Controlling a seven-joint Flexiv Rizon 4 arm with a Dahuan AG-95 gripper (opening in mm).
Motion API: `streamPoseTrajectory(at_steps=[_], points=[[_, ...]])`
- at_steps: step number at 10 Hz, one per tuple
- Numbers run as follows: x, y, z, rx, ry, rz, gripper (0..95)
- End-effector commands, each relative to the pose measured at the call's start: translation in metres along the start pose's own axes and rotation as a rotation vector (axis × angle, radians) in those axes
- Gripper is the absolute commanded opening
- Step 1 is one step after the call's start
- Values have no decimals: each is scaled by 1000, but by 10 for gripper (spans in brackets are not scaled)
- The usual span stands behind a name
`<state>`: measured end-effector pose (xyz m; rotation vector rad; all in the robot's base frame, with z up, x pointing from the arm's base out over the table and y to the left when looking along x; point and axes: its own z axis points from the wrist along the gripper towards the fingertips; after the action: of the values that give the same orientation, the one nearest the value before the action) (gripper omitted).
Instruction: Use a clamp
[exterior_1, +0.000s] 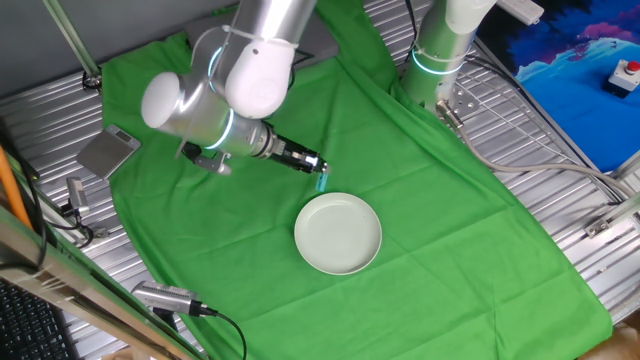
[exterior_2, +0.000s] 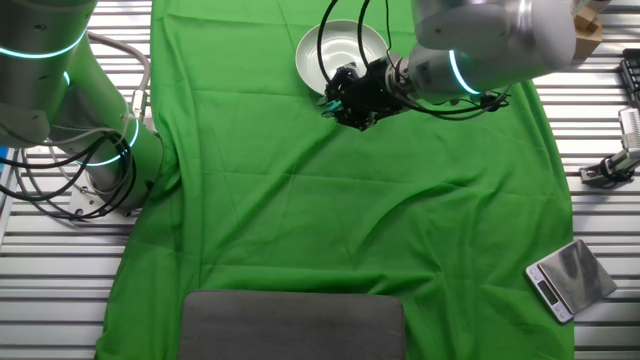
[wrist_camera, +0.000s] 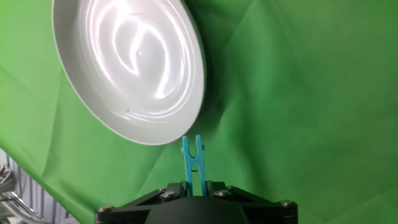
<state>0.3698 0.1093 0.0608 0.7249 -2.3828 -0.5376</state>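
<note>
The clamp (wrist_camera: 193, 163) is a small teal clip held in my gripper (wrist_camera: 195, 184), which is shut on its legs; its forked tip points at the rim of the white round plate (wrist_camera: 130, 65). In one fixed view the gripper (exterior_1: 318, 172) holds the clamp (exterior_1: 322, 182) just above the plate's (exterior_1: 338, 234) upper-left edge. In the other fixed view the gripper (exterior_2: 333, 100) and the clamp (exterior_2: 328, 103) hang at the plate's (exterior_2: 318, 45) near rim. The clamp's tip is close to the rim; I cannot tell if it touches.
A green cloth (exterior_1: 420, 220) covers the table. A second arm's base (exterior_1: 440, 55) stands at the back. A small scale (exterior_2: 570, 278) and a grey pad (exterior_2: 292, 325) lie near the cloth's edges. Metal slats (exterior_1: 560, 170) surround the cloth.
</note>
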Motion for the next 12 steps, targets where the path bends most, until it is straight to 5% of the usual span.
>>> streamPoseTrajectory(at_steps=[1, 12], points=[[-1, 3, 3, 0, -2, 5, 0], [-3, 7, 8, 17, 0, 24, 0]])
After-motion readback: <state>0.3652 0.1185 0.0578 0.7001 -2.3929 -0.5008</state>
